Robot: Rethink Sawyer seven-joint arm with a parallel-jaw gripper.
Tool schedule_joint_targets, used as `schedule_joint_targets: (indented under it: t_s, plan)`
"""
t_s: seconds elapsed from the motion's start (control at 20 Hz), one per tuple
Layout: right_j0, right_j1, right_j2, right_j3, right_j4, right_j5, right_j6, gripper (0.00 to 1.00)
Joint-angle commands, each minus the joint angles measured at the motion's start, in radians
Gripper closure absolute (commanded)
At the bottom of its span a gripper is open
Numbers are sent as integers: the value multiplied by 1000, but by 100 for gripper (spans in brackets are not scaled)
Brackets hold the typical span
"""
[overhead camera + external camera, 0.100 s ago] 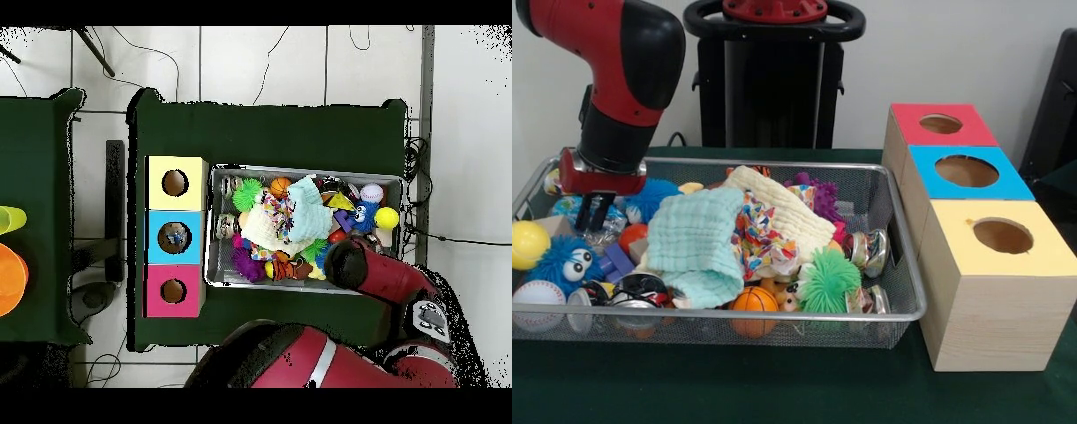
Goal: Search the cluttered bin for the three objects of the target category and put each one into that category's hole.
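Target not certain from the task line alone; likeliest candidates directly under the pincer (595,215), at the end of the wire bin (777,314) farthest from the boxes: a crinkly silver wrapper (598,233), a red ball (632,237) and a purple block (619,261).

Ball round, so no long axis and no heading to match. Block seemingly lying flat, long axis slanting toward the bin's front rim, though half buried and hard to read. Wrapper crumpled, no clear axis.

Pincer nearly closed and empty, hanging just above the wrapper, beside a blue fuzzy toy (653,197).

For a clean pick: choose one piece, centre over it, turn the wrist across the block's short side if going for that, then descend straight. Avoid snagging the mint cloth (693,243) close by. Lift clear of the rim before crossing the tabletop (777,389) to the red box (900,132), blue box (1008,187) or yellow box (1050,258). Something apparently already inside the blue hole (175,238), seen from overhead.
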Motion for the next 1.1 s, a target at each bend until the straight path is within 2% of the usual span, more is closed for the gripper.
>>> schedule_joint_targets:
  t_s: [0.05,0.5,0.6,0.75,0.9,0.95,1.1]
  plan:
    - [-46,193,38,74,6,16,252,0]
    - [-66,185,60,86,-1,-24,246,0]
    - [-126,160,123,114,-21,-23,221,0]
    - [-208,128,215,156,-32,47,169,0]
    - [-355,103,371,223,-38,140,89,0]
    - [-379,105,398,235,-34,158,82,0]
    - [-405,105,420,251,-44,162,83,0]
